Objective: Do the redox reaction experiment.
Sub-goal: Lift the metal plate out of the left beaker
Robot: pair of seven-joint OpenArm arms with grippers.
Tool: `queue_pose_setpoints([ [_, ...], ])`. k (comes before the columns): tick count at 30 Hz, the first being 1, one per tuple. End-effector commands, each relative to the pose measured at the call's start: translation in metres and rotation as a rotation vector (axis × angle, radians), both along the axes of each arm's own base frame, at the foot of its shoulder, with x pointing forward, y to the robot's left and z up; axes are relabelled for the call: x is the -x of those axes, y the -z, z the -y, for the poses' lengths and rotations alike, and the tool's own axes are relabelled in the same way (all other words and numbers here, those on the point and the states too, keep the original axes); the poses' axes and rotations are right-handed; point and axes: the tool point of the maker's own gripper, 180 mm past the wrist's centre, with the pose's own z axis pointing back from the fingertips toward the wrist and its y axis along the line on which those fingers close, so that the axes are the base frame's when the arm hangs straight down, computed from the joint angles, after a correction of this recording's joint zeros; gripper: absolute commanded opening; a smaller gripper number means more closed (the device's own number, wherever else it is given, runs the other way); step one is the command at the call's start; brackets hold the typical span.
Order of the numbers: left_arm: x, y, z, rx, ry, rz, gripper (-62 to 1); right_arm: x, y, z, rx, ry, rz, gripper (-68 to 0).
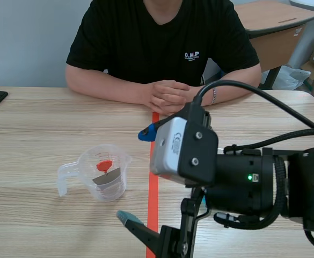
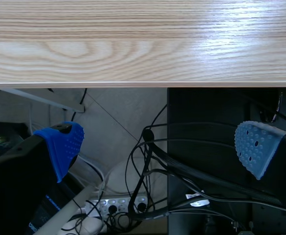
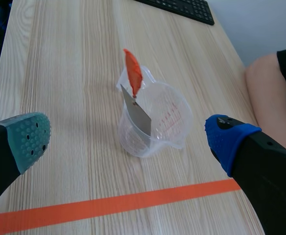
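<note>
Beaker (image 1: pixel 104 174), clear plastic, upright, holding metal strip (image 1: pixel 106 180) with orange tab; left of tape line (image 1: pixel 153 199), just left of right gripper (image 1: pixel 138 174). Fingers (image 3: pixel 28 137) spread wide, apart from beaker.

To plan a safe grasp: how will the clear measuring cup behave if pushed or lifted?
The measuring cup looks like thin clear plastic, so probably light and easy to slide. The metal strip leaning on its rim may help it tip. Squeezed walls may flex.
</note>
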Motion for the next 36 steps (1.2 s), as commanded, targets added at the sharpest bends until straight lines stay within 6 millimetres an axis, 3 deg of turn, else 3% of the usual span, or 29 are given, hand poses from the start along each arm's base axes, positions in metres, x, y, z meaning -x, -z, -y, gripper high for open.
queue_pose_setpoints([
  [1,0.002,0.0,0.011,0.03,0.009,-0.005,1.4,-0.008,-0.013,-0.004,-0.047,0.001,0.036,0.4],
  [6,0.009,0.005,0.025,0.063,0.022,-0.032,1.4,-0.008,-0.012,-0.02,-0.065,-0.054,0.075,-0.2],
  [16,0.011,0.006,0.025,0.064,0.023,-0.04,1.4,-0.013,-0.023,-0.036,-0.076,-0.099,0.144,-27.5],
  [25,0.01,0.006,0.026,0.064,0.023,-0.04,1.4,-0.02,-0.022,-0.035,-0.047,-0.086,0.157,-42.6],
  [32,0.011,0.007,0.025,0.064,0.023,-0.041,1.4,-0.023,-0.023,-0.034,-0.05,-0.07,0.168,-60.3],
  [36,0.011,0.006,0.026,0.064,0.023,-0.04,1.4,-0.028,-0.026,-0.032,-0.056,-0.051,0.183,-66.0],
])
